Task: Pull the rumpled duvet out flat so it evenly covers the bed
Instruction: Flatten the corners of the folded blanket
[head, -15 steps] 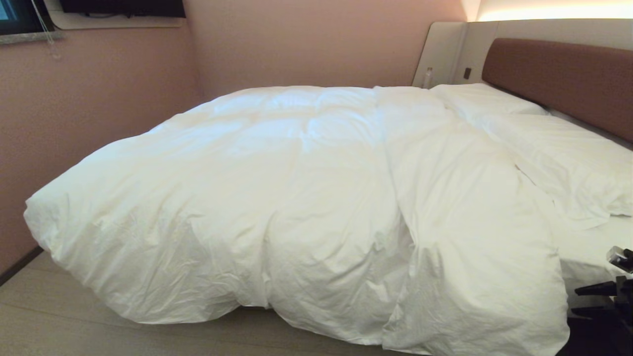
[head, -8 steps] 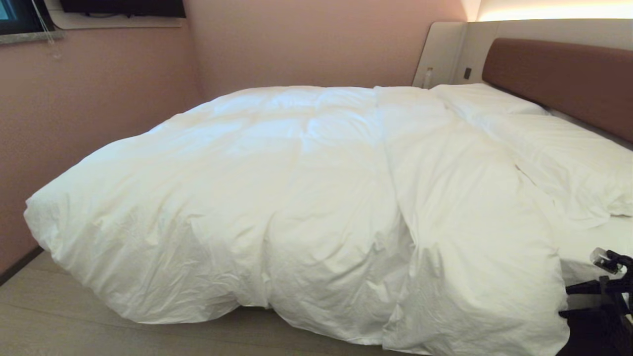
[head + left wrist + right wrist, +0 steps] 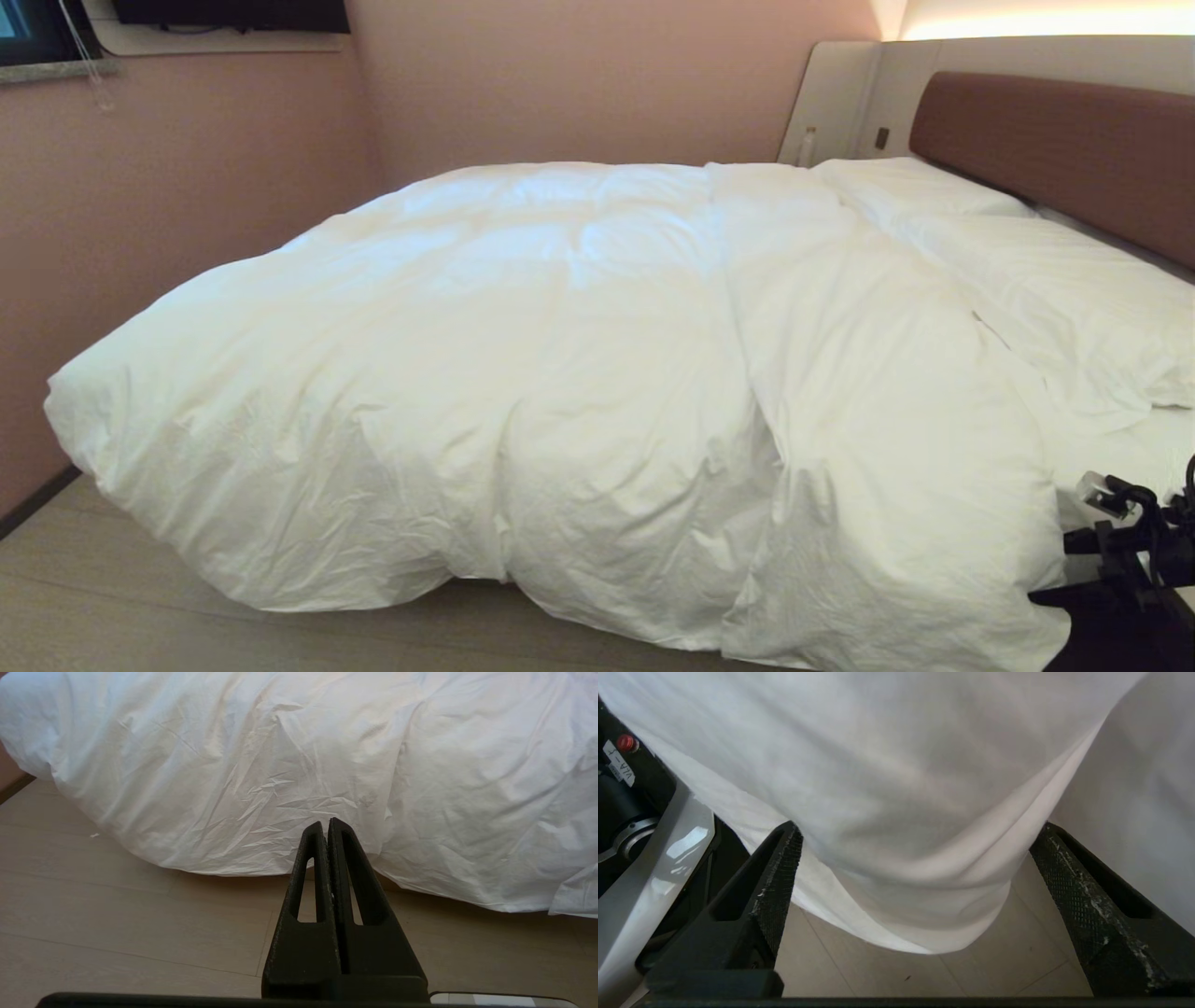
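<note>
Head view, left to right. Pink wall fills the left of the frame, with pale wood floor along the lower left. The duvet covers the centre of the frame, lying over the bed; it is creased, its near edge spills over the side down to the floor, and a long fold runs from upper centre to lower right. Two white pillows sit at upper right against the brown headboard. A strip of bare sheet shows right of the duvet.

Right gripper: lower right corner of the head view, just beside the duvet's hanging right corner. In the right wrist view its jaws stand wide apart, a drooping fold of white fabric hangs between the fingers, and nothing is clamped.

Left gripper: seen only in the left wrist view, at lower centre, above the floor and short of the duvet's hanging edge. Jaws pressed together, holding nothing.
</note>
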